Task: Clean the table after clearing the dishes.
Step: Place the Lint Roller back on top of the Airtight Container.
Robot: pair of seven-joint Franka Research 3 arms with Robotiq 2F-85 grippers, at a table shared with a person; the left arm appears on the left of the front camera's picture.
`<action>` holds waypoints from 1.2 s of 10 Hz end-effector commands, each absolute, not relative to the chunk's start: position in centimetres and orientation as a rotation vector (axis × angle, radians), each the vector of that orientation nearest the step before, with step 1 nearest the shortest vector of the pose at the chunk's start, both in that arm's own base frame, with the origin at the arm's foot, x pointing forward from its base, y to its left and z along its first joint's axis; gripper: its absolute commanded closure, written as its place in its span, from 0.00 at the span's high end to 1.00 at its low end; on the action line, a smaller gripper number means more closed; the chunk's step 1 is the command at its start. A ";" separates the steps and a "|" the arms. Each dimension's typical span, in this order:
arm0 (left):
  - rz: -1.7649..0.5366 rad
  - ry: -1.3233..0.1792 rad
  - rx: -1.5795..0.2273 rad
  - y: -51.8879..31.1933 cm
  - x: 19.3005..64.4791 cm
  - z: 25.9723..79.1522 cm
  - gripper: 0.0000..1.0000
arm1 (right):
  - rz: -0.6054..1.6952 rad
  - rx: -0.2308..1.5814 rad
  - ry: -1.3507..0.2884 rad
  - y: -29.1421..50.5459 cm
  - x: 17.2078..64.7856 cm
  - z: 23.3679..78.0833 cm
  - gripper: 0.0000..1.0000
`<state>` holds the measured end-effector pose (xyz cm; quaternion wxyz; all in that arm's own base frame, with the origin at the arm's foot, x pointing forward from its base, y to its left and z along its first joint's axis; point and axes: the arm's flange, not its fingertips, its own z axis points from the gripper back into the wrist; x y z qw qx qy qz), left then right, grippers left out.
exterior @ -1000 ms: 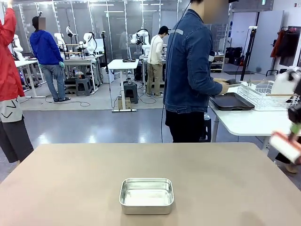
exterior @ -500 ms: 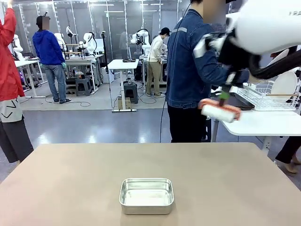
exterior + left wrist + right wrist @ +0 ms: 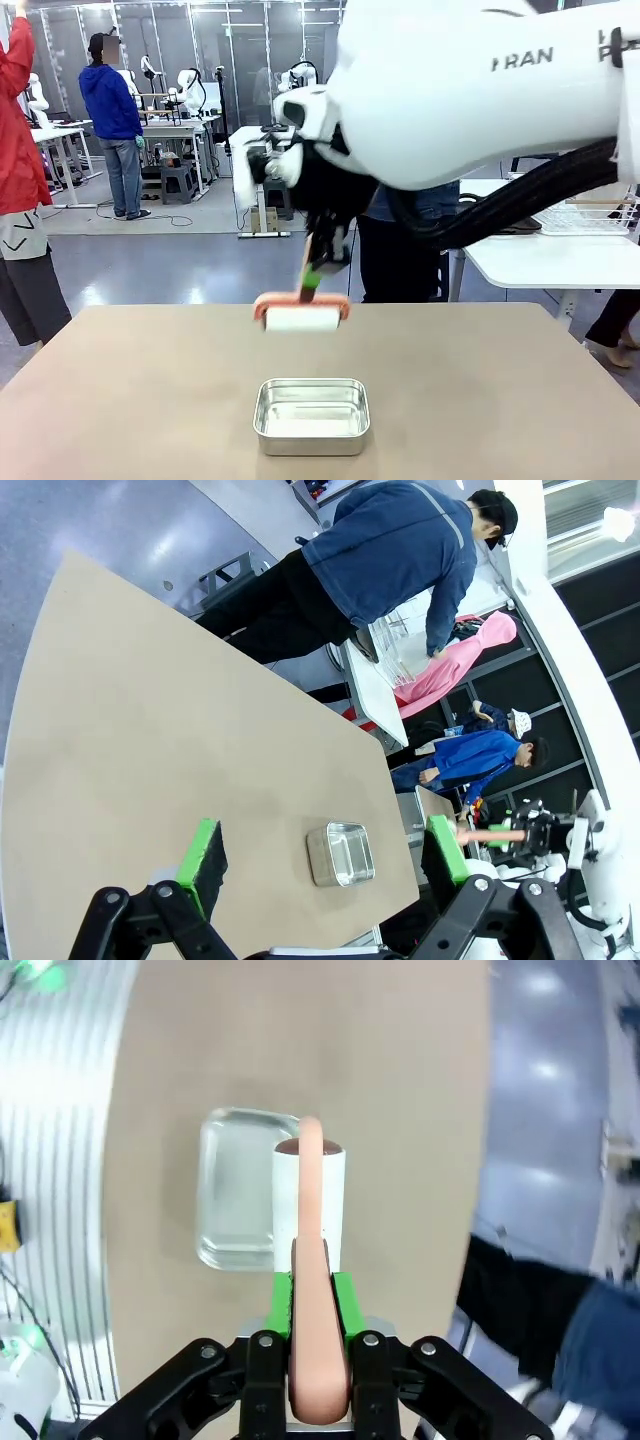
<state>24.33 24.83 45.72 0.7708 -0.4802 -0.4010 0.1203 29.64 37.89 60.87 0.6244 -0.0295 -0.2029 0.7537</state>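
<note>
Now, in the front view, the right arm reaches across from the right side and its pincer (image 3: 316, 272) hangs above the far middle of the desk (image 3: 130, 390), pinching the salmon handle of a lint roller (image 3: 301, 314) whose white drum hovers well above the beige top, behind the small steel pan (image 3: 311, 415) that sits near the front edge. No plates or trays lie on the desk, so the clearing looks done and putting the roller down in the pan is the step in hand. From the left wrist view, the left pincer (image 3: 325, 852) stands spread wide and empty, well above the desk, with the pan small below. From the right wrist view, the green pads (image 3: 281, 1302) press together on the handle close to its lower end, and the drum lies over the pan's far rim. The roller looks light and stiff, its smooth plastic handle apt to twist in the grip when pressed down; the desk is rigid, flat and matte, so it should take firm rolling.
</note>
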 end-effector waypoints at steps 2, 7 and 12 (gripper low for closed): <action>0.251 -0.861 -1.043 25.0 24.0 46.0 1.00 | 1.831 -0.040 -0.293 38.7 30.6 58.6 0.21; 0.251 -0.861 -1.043 25.0 24.0 46.0 1.00 | 1.821 -0.041 -0.343 39.3 29.1 57.8 0.21; 0.251 -0.861 -1.043 25.0 24.0 46.0 1.00 | 1.813 -0.008 -0.296 39.6 30.3 56.6 0.21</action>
